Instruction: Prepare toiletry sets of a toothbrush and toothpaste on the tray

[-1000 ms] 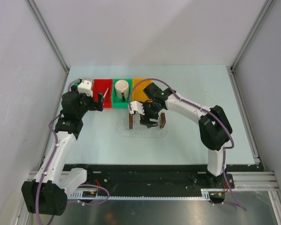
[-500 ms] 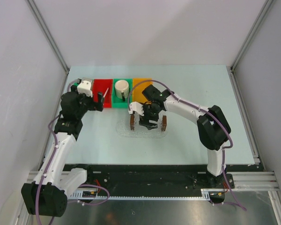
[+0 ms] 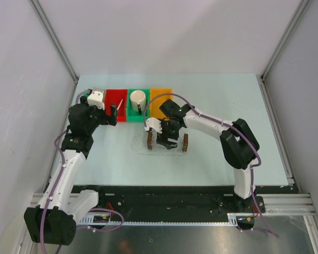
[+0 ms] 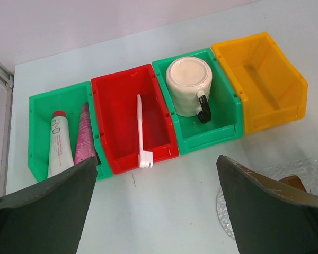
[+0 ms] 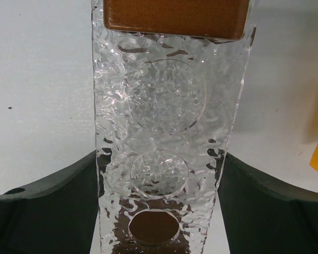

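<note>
Fairly large red lettering on the white tube (image 4: 57,145).

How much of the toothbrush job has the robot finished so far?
Done: nothing is packed yet; no item shows on the clear plastic tray. In hand: the right tool grips a clear holder with brown ends over that tray, and the left tool hangs open near the bins. Left: the slim white toothbrush lies in the red bin and the pink toothpaste tube in the green end bin; both must go on the tray.
</note>
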Tool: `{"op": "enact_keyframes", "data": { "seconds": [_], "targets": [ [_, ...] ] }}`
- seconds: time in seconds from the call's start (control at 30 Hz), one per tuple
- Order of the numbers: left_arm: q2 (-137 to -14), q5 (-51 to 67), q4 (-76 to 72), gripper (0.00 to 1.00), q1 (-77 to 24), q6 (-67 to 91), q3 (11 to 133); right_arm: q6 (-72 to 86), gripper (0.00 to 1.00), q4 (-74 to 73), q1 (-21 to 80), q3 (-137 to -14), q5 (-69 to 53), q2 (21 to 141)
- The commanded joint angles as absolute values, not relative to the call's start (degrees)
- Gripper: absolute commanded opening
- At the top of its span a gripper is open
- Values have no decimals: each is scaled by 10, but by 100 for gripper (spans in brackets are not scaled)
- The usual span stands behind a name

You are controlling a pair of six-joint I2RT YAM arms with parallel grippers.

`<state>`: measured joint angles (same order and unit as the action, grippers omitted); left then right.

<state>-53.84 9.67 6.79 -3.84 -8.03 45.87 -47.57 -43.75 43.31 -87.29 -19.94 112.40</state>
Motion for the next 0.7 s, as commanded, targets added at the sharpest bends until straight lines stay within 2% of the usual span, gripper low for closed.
{"op": "enact_keyframes", "data": {
  "seconds": [0.0,0.67],
  "targets": [
    [-526,119,61,100,-33,-111,467,-470,29,-418,440,-869,-201,1121],
    [-524,120,61,100,-33,-112,465,-480,33,-415,446,-845,-167,1119]
  ]
}}
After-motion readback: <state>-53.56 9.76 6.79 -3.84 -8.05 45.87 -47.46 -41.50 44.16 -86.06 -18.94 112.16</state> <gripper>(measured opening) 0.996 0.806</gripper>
